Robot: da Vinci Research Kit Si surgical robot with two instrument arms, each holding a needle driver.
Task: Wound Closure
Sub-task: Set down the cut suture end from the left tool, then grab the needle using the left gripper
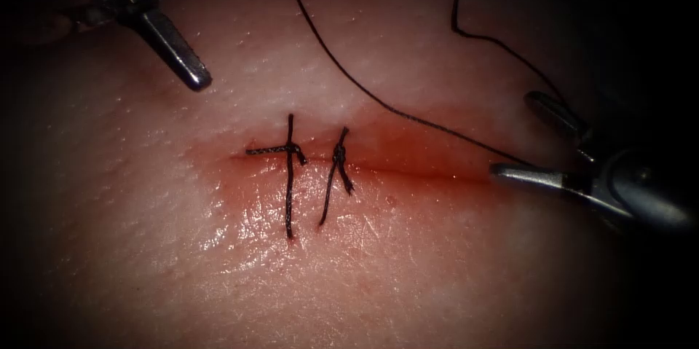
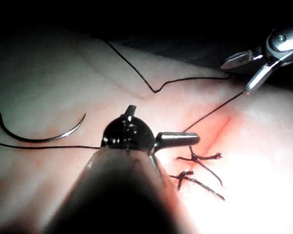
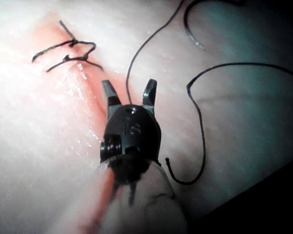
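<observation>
1. Reaching in from the right edge of the endoscope view: right tool [image 1: 535, 141], jaws spread wide, gripping nothing, the thread [image 1: 364, 87] running between them in the right wrist view and ending near the lower jaw in the endoscope view.
2. Lying across the middle of the tissue [image 1: 182, 261]: the cut [image 1: 408, 170], ringed by red fluid [image 1: 422, 148], right tool at its right end.
3. Crossing the cut's left part: two knotted stitches, left stitch [image 1: 290, 174] and right stitch [image 1: 336, 174], each trailing short cut ends.
4. Hovering farther back, above and left of the stitches: left tool [image 1: 191, 72], pointing down toward the cut, holding nothing; jaws spread wide apart in the endoscope view.
5. Trailing back over the tissue: one long thread, looping loosely beyond the cut.
6. Resting free on the tissue in the left wrist view: one curved needle [image 2: 53, 136], flat on the surface, not in the tissue, well apart from both tools.
7. Carrying a small marking on its head: right tool.
</observation>
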